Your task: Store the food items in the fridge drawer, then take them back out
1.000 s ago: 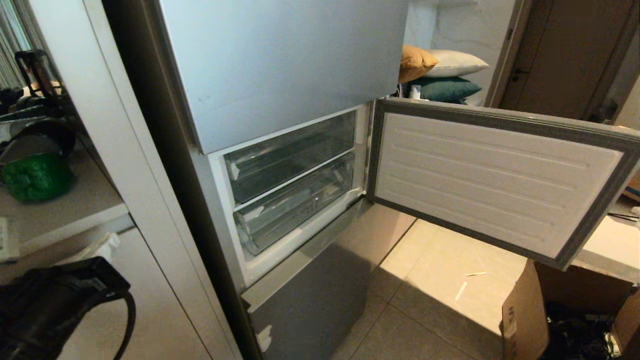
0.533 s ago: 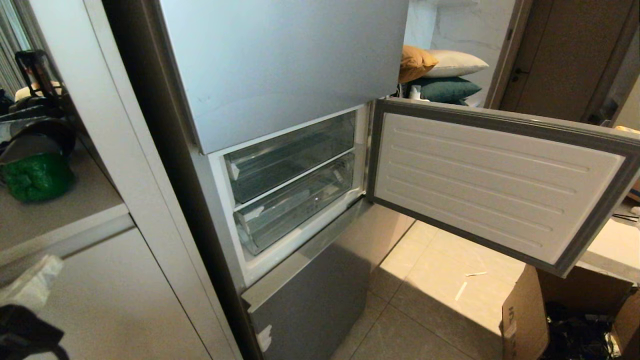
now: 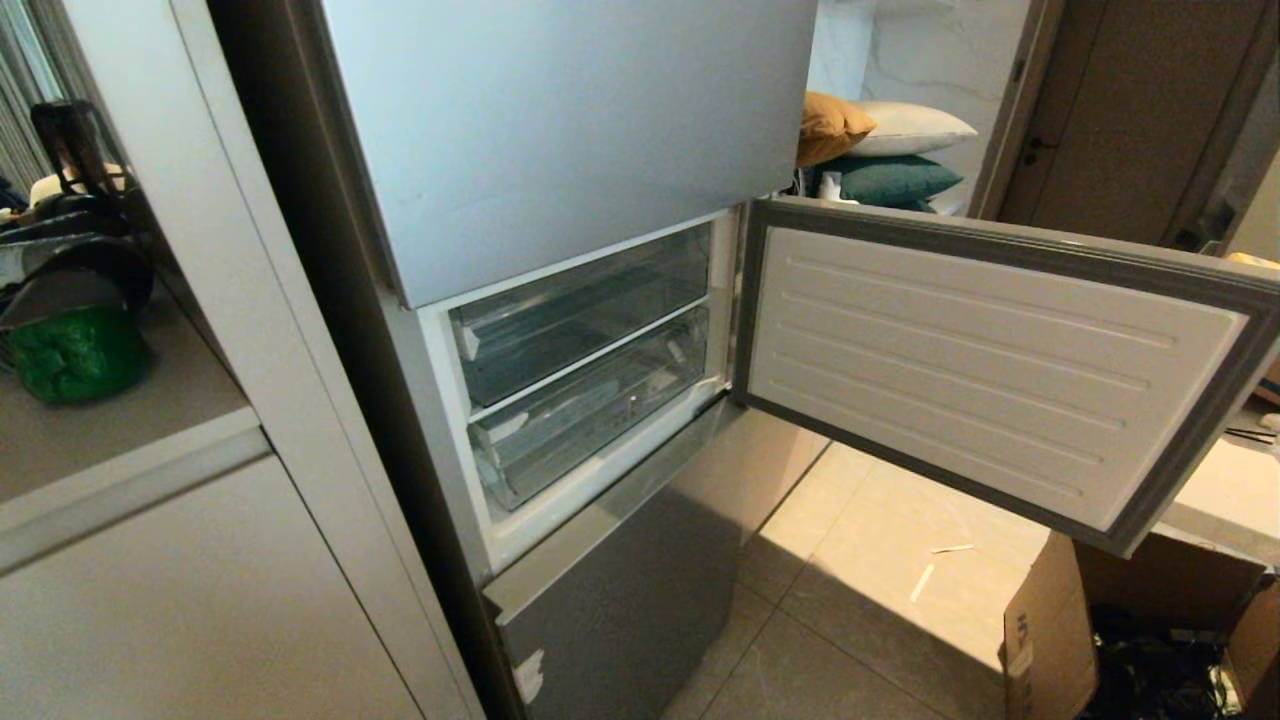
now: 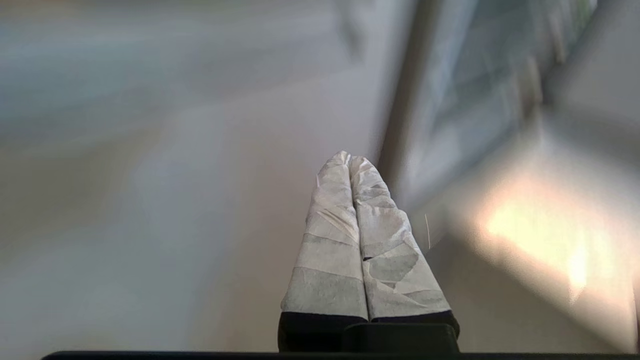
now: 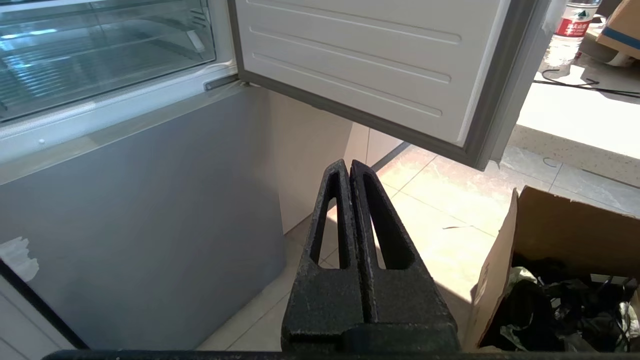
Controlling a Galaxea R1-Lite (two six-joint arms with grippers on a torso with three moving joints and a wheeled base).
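Observation:
The fridge drawer compartment stands open: its front panel (image 3: 980, 370) is swung out to the right, white ribbed inside facing me. Two clear bins (image 3: 580, 310) sit inside, and I see nothing in them. A glossy green bell pepper (image 3: 70, 355) rests on the counter at far left, beside dark utensils. My left gripper (image 4: 348, 157), fingers wrapped in white tape, is shut and empty, in front of a blurred pale surface; it is outside the head view. My right gripper (image 5: 348, 165) is shut and empty, low beside the fridge's lowest panel (image 5: 140, 215).
The open panel (image 5: 360, 65) overhangs the tiled floor. A cardboard box (image 3: 1060, 620) of dark clutter stands at bottom right. Pillows (image 3: 880, 150) are stacked behind the fridge. A white cabinet (image 3: 200, 600) flanks the fridge on the left. A water bottle (image 5: 567, 25) stands on the white counter.
My left arm, seen at the head view's bottom left a second ago, has moved out of that view. The pepper and the right arm have stayed put.

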